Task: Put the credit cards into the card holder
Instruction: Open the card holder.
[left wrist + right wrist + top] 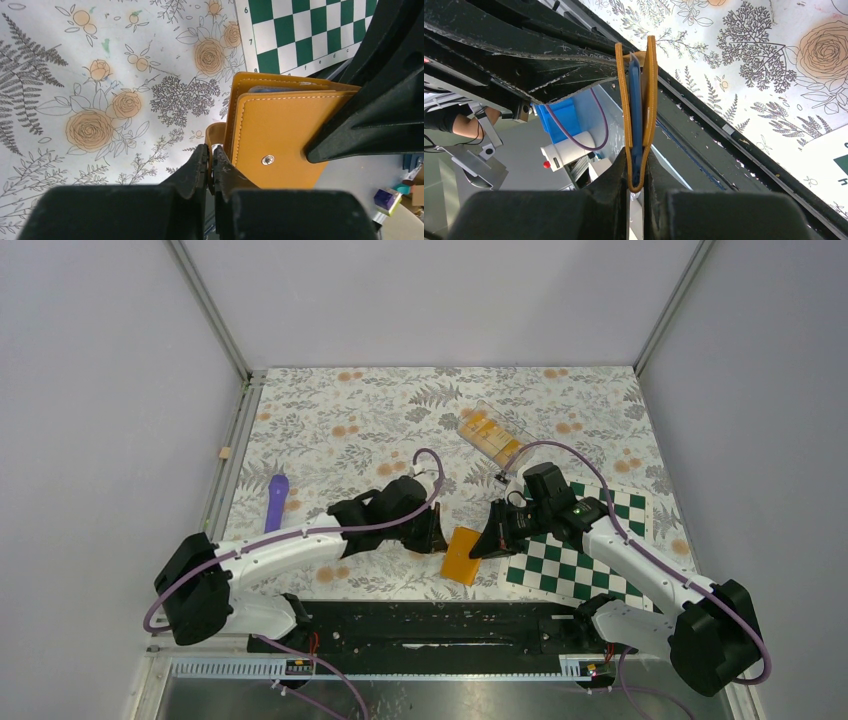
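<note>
At the middle of the table's point(330, 420) near edge the card holder point(462, 555) hangs between both arms: right gripper point(636, 155) clamped on its fold, left gripper point(210, 156) pinched shut on its strap point(215, 132). It looks like light, floppy leather, best held by its stitched edges. The thin, slick credit cards point(488, 434) sit in a clear box point(510, 425) near the middle of the table's far half.

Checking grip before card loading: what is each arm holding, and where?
Small orange folding wallet: right jaws clamp its folded spine; left jaws apparently pinch its strap tab.
</note>
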Action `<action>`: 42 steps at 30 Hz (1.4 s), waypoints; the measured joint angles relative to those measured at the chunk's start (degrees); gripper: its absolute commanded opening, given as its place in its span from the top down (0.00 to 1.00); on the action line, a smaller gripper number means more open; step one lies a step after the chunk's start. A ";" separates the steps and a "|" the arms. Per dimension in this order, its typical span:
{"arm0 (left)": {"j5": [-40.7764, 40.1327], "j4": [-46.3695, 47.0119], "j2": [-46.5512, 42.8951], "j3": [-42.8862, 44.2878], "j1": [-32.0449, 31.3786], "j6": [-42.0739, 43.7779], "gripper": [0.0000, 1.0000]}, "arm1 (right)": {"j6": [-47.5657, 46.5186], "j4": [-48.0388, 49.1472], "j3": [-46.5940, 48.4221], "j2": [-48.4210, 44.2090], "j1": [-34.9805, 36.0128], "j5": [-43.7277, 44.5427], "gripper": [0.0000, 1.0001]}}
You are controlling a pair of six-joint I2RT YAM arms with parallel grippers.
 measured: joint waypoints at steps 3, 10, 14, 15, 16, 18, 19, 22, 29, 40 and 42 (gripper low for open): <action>0.09 -0.11 -0.22 -0.02 0.00 0.37 1.00 | -0.02 0.00 0.00 0.00 0.00 0.02 0.90; -2.75 -6.60 -3.02 1.84 0.09 3.52 1.00 | -1.09 -1.01 0.20 -1.42 0.00 2.36 0.04; -6.19 -13.07 -6.84 6.21 0.39 7.19 1.00 | -4.48 -4.61 2.51 -5.07 0.00 7.04 0.01; -6.93 -14.53 -8.09 7.61 0.50 8.37 1.00 | -5.90 -5.95 4.35 -5.86 0.00 8.59 0.01; -7.45 -16.06 -9.33 9.11 0.57 9.73 1.00 | -6.21 -6.08 4.81 -6.36 0.00 8.87 0.01; -8.04 -17.99 -11.23 11.43 0.74 11.91 1.00 | -8.39 -6.99 7.43 -7.26 0.00 10.67 0.00; -8.24 -19.82 -12.22 13.44 0.90 13.49 1.00 | -9.44 -7.23 8.59 -7.65 0.00 11.34 0.01; -8.17 -23.93 -12.96 18.71 1.05 16.72 1.00 | -12.59 -7.28 10.62 -9.03 0.00 12.83 0.01; -4.20 -34.49 -10.91 30.73 1.25 22.75 1.00 | -20.33 -8.41 16.65 -9.68 0.00 10.01 0.01; 6.34 -40.57 -4.70 36.83 1.29 24.46 1.00 | -22.29 -5.88 18.78 -6.69 2.69 -0.76 0.00; 7.19 -40.70 -3.78 36.83 1.29 23.87 1.00 | -22.21 -5.75 18.78 -6.93 4.15 -0.59 0.00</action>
